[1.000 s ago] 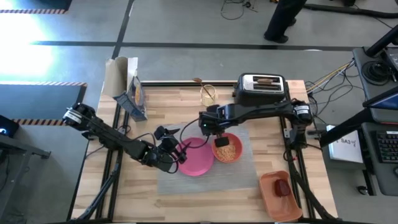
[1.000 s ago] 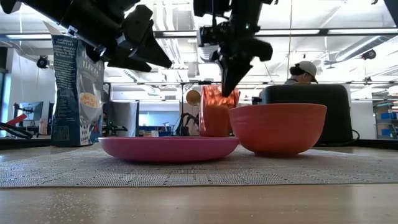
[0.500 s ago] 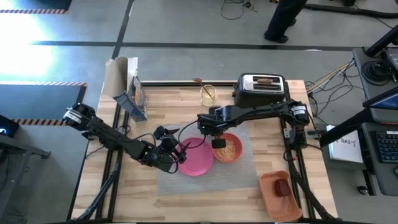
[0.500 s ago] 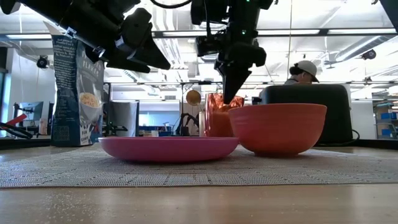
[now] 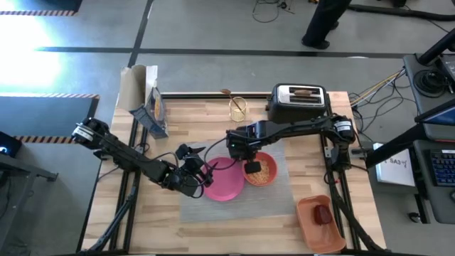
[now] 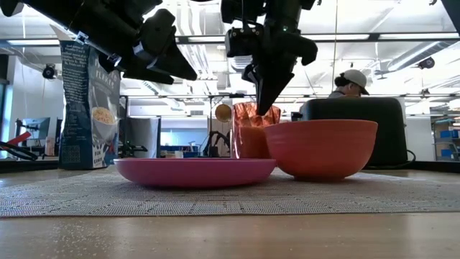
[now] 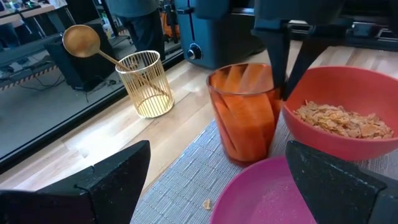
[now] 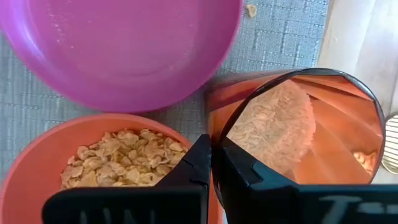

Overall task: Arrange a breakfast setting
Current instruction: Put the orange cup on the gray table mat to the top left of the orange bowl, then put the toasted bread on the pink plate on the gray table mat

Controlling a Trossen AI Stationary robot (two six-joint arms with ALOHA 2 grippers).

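done: pink plate (image 5: 225,180), cereal-filled bowl (image 5: 260,171), cup (image 7: 244,112) on placemat (image 5: 277,195) | left: toast (image 5: 303,91) in toaster (image 5: 297,102); apple (image 5: 323,214) on tray (image 5: 310,228) | right gripper (image 5: 247,158) pinched on cup rim; left gripper (image 5: 201,179) wide, empty

plate (image 5: 226,180) pink | bowl (image 5: 261,169) orange | cup (image 7: 244,112) translucent orange | placemat (image 5: 274,197) grey woven

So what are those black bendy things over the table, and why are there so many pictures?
They are two robot arms, each ending in a claw. One camera looks down from above, one sits at table height, and one rides on each wrist. On the grey mat sit a pink plate, an orange bowl of cereal and an orange cup. The right claw is shut on the rim of the cup. The left claw is open beside the plate. Only the right one holds anything.
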